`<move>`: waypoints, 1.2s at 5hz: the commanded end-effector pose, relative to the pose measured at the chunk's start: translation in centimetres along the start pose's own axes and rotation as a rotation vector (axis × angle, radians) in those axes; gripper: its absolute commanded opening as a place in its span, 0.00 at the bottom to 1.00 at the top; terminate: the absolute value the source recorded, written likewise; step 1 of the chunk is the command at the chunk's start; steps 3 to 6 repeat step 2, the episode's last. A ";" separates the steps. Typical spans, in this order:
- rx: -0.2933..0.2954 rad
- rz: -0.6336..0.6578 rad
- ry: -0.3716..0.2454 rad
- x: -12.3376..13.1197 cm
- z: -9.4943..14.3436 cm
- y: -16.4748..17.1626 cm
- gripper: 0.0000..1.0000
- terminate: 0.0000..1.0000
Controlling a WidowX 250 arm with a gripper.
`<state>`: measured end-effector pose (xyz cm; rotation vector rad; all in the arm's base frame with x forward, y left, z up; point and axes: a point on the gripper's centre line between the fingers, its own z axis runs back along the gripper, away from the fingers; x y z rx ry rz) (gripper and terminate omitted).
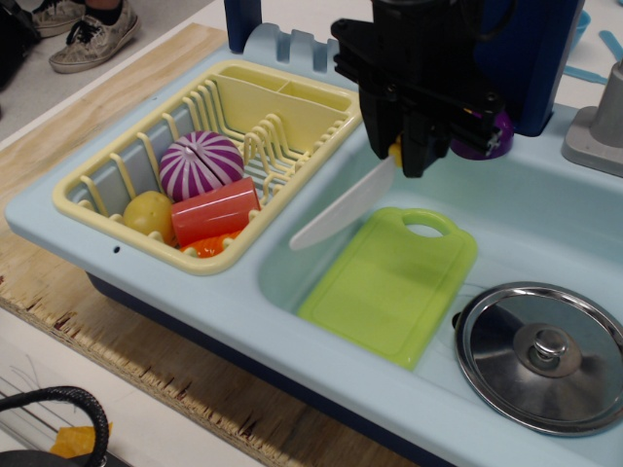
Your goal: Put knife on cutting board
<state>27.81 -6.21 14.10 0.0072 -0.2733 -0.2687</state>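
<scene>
Pot lid: shiny and round, at the near right of the sink, just beside the board.
Cutting board: lime green, flat in the light blue sink, handle hole at the far end.
Dish rack: pale yellow, left of the sink. It holds a purple onion toy, a yellow potato toy and a red block.
Knife: white blade slants down to the left, up in the air over the sink, tip near the board's left edge but not touching it.
Gripper: black, pinching the knife's yellow handle, which is mostly hidden.
Purple toy: far back, partly hidden behind the gripper.
</scene>
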 end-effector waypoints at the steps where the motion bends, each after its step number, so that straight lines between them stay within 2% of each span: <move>1: -0.028 0.031 -0.011 0.5 -0.2 -0.6 0.00 0.00; 2: -0.047 0.067 0.016 -0.5 -0.6 -1.0 0.00 1.00; 6: -0.047 0.067 0.016 -0.5 -0.6 -1.0 0.00 1.00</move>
